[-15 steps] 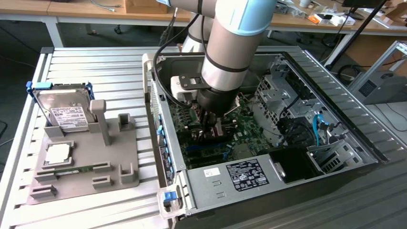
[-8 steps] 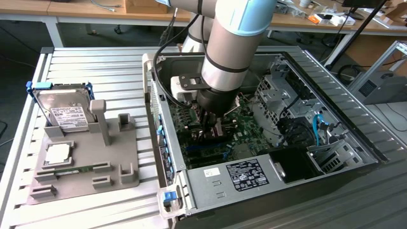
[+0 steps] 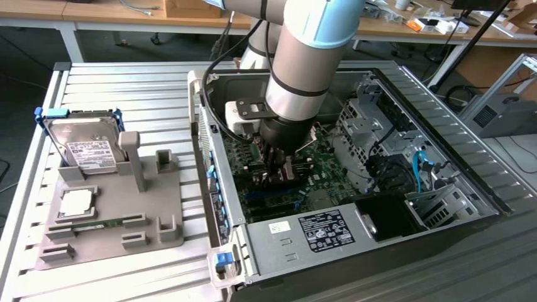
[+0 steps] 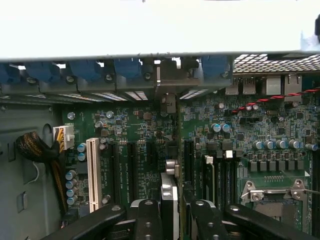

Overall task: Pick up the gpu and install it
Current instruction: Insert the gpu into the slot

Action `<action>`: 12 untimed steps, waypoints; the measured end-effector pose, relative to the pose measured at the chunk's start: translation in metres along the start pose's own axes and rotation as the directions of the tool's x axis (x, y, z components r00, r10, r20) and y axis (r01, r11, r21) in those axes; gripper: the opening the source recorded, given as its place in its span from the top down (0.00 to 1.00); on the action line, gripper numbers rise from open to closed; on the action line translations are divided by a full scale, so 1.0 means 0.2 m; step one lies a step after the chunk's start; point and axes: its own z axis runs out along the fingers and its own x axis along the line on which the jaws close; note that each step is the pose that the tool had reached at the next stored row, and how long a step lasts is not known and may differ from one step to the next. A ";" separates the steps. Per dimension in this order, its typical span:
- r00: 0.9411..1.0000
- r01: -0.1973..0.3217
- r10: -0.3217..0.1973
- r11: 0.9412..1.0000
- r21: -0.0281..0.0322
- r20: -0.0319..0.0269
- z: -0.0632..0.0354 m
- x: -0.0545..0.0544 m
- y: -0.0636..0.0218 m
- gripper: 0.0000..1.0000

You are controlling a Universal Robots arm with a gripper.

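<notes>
Green motherboard (image 4: 140, 130) lies beneath the wrist camera, with a long white slot (image 4: 93, 175) standing among dark expansion slots and a metal CPU socket (image 4: 272, 192) off to one side. The end effector (image 4: 176, 220) is clenched on the gpu (image 4: 169, 197): two black fingers (image 4: 149, 220) stand on either side of the card. The card is seen edge-on as a thin upright strip with a silver metal part between the fingers. Its edge runs in line with the dark slots toward the case's rear wall, where a row of blue clips (image 4: 85, 70) sits. Whether the card's lower edge has entered a slot cannot be told. A brown cable bundle (image 4: 35, 150) curls beside the board near the case wall. In the exterior view, the grey and pale blue arm (image 3: 306, 63) reaches down into the open computer case (image 3: 251, 251), which lies on its side on a slatted metal worktop (image 3: 126, 82). The end effector (image 3: 277, 171) hangs low over the motherboard near the middle of the case, and the card it grips is hard to make out there against the dark parts. On the exterior view's left, well apart from the case, a grey fixture (image 3: 117, 214) stands on the worktop. It holds a silver hard drive (image 3: 84, 148) tilted in a blue frame.
</notes>
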 end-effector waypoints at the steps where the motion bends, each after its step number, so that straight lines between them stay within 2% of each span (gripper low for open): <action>1: 1.000 0.000 0.000 1.000 0.000 0.000 0.001 0.00 0.000 0.73; 12: 1.000 0.000 0.000 1.000 0.000 0.000 0.003 0.00 0.000 0.73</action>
